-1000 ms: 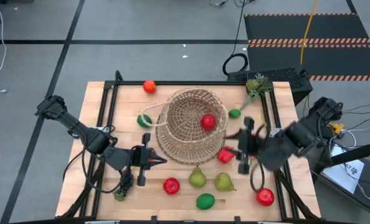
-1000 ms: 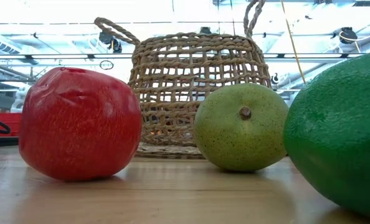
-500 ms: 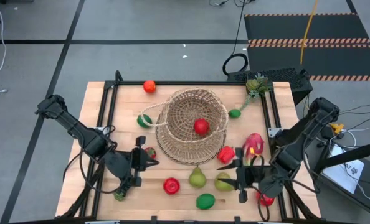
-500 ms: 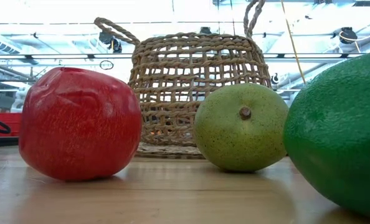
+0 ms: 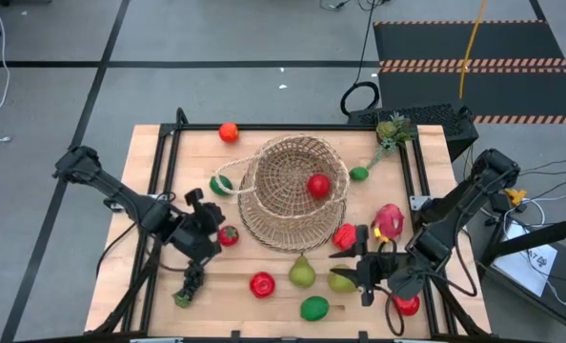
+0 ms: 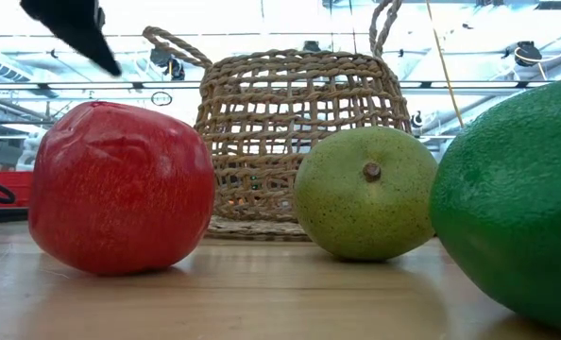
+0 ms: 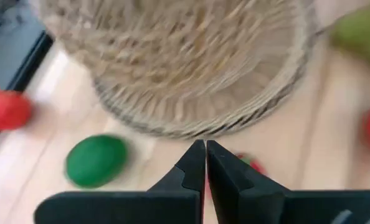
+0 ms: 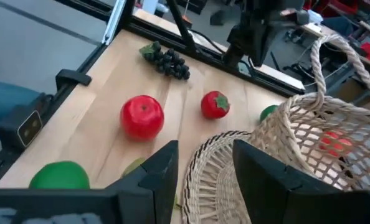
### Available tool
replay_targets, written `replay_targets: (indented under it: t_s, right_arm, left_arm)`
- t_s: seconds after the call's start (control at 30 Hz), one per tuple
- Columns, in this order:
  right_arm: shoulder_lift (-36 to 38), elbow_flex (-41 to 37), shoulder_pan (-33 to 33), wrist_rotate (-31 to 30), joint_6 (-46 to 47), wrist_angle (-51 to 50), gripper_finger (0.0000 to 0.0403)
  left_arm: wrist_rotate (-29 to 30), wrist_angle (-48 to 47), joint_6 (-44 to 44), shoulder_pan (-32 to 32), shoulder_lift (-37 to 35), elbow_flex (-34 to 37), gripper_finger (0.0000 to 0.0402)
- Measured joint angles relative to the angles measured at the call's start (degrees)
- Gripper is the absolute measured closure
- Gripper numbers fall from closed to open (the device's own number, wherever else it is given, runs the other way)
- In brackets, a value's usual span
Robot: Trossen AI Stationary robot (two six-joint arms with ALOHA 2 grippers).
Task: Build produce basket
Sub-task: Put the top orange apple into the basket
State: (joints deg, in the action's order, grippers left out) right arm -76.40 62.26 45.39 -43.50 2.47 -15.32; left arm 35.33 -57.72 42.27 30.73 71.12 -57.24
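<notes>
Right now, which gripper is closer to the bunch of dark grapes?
Left. The left gripper is just above the grapes in the high view; the right gripper is across the table, by the pears.

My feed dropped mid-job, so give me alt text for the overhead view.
A tan wicker basket sits mid-table holding one red fruit, with red and green toy fruit scattered around it. The left hand, shut, is beside a small red fruit; the right hand is over a green pear.

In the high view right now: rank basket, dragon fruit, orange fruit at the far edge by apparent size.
1. basket, by far the largest
2. dragon fruit
3. orange fruit, smallest
</notes>
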Motion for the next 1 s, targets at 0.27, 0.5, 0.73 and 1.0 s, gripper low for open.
replay_targets:
  t_s: [0.27, 0.5, 0.73, 1.0]
  right_arm:
    - [1.03, 0.0, -0.13, -5.86, -5.13, 0.21, 0.0255]
    - [1.59, 0.02, -1.04, -12.42, -6.76, 0.31, 0.0255]
    - [1.79, 0.04, -2.73, -13.71, -6.68, 0.5, 0.0255]
    - [1.79, 0.04, -3.87, -13.71, -6.1, 0.51, 0.0255]
  left_arm:
    - [0.68, 0.87, 0.02, -7.39, -0.04, 9.52, 0.0382]
    - [-1.01, 3.53, -10.89, -18.2, -3.56, 14.52, 0.0367]
    - [-2.37, 14.34, -35.52, -31.1, -10.42, 18.96, 0.0288]
    - [-2.51, 33.89, -54.96, -44.57, -12.64, 26.03, 0.0215]
